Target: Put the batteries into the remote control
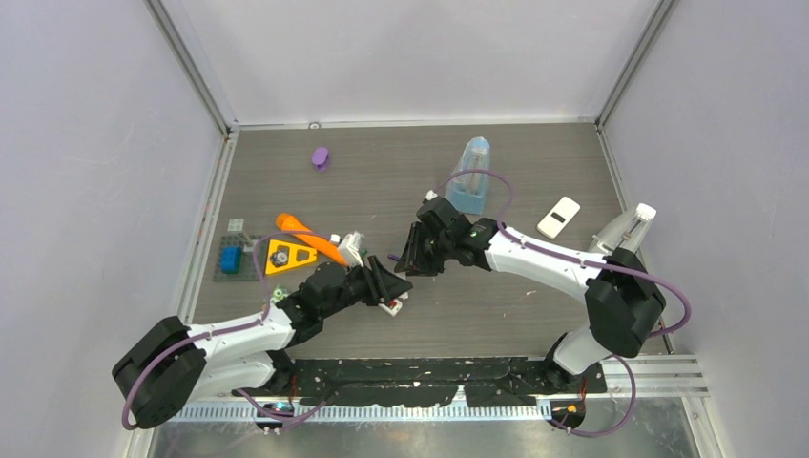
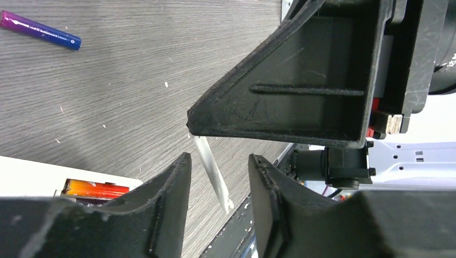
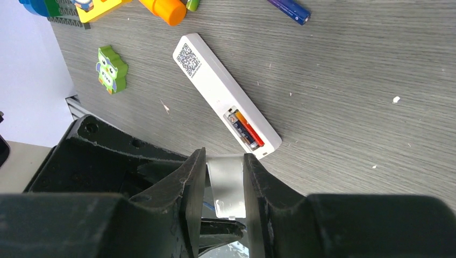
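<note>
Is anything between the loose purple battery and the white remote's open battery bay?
No lid: the thin white cover plate is pinched in the right hand, off the long white plastic remote. Only grey wood-grain tabletop lies between it and the purple-and-blue cylindrical battery. But the remote already holds two cells side by side.

The white remote point(image 3: 215, 86) lies back-up below me, two batteries point(image 3: 245, 129) seated in its open compartment; I hold its battery cover point(image 3: 226, 185) at six o'clock, loose purple-blue battery point(image 3: 289, 10) at one.

Two batteries point(image 3: 246, 129) lie inside the remote point(image 3: 207, 75), a loose cell point(image 3: 289, 9) nearby.
</note>
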You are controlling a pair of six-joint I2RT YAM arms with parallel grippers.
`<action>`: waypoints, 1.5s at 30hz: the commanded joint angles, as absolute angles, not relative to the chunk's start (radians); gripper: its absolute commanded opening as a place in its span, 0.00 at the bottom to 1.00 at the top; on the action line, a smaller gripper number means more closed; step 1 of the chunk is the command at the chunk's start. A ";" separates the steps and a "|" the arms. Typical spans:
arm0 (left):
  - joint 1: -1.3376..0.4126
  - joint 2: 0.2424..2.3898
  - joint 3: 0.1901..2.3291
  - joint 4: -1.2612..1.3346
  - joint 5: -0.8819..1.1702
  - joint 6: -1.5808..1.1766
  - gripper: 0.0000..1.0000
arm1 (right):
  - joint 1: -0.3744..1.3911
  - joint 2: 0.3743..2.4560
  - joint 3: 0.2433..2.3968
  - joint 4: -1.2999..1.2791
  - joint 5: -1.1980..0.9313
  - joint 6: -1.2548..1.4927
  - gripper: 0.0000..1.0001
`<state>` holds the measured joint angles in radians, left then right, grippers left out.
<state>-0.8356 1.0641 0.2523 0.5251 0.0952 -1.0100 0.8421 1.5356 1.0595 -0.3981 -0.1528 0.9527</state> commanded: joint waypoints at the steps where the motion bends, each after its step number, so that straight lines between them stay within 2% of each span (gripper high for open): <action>1: -0.838 1.066 0.281 0.580 0.127 -0.993 0.41 | 0.836 1.491 1.055 -0.355 -0.159 0.986 0.34; 7: -0.838 1.079 0.294 0.574 0.132 -0.985 0.09 | 0.828 1.474 1.052 -0.352 -0.153 0.987 0.36; 9: -0.838 1.079 0.305 0.563 0.132 -0.971 0.00 | 0.826 1.469 1.056 -0.359 -0.152 0.981 0.39; 13: -0.838 1.060 0.340 0.512 0.151 -0.890 0.00 | 0.825 1.430 1.055 -0.388 -0.121 0.963 0.64; 15: -0.838 1.043 0.368 0.459 0.166 -0.815 0.00 | 0.821 1.394 1.049 -0.399 -0.105 0.961 0.72; 19: -0.850 0.982 0.449 0.274 0.133 -0.582 0.00 | 0.810 1.303 1.048 -0.446 -0.091 0.971 0.78; 23: -0.876 0.930 0.508 0.171 0.057 -0.341 0.00 | 0.803 1.193 1.034 -0.482 -0.085 1.039 0.78; 32: -0.943 0.820 0.491 0.329 -0.065 0.175 0.00 | 0.801 0.940 0.957 -0.394 -0.131 1.276 0.73; 35: -0.981 0.811 0.469 0.442 -0.079 0.361 0.00 | 0.801 0.907 0.962 -0.384 -0.140 1.319 0.69; 45: -1.107 0.864 0.488 0.567 -0.104 0.854 0.00 | 0.810 0.923 0.991 -0.378 -0.149 1.379 0.64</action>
<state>-1.0733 0.8516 0.4744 0.4347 -0.0799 0.5804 0.8040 0.9138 0.9607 -0.4175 -0.1440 1.3346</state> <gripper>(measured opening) 0.010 0.647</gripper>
